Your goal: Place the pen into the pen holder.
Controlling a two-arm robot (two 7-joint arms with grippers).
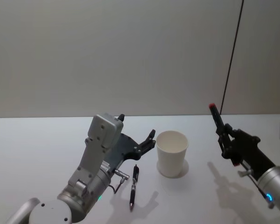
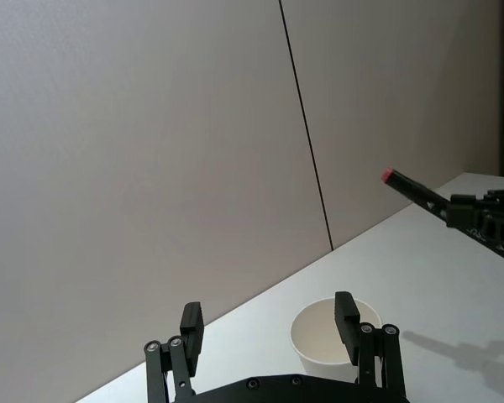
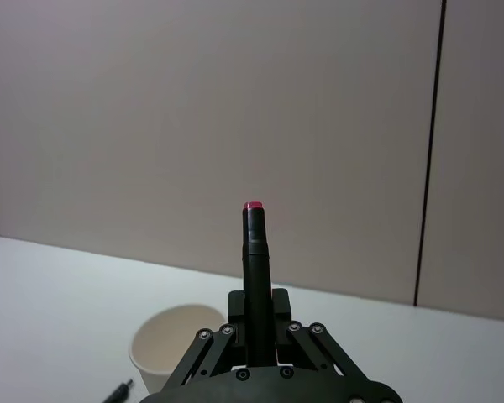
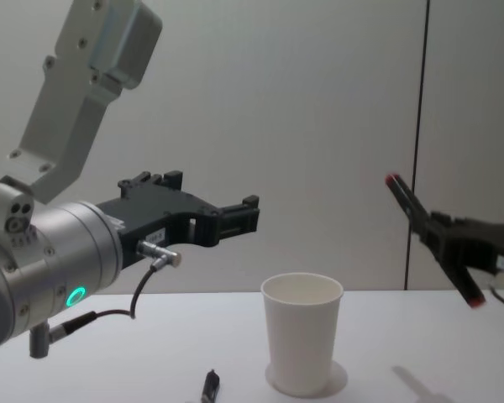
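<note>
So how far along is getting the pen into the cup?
Pickup looks done: the right gripper is shut on a black pen, held up to the right of the pen holder. The holder looks empty, so carrying over and dropping in remain. A second pen lies left of it, by the open left gripper.

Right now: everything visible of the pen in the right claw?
The pen is slim and black, plastic by its look, with a red upper end. The right claw is shut on its middle, holding it tilted in the air, right of the white paper cup and apart from it. Nothing else touches it.
</note>
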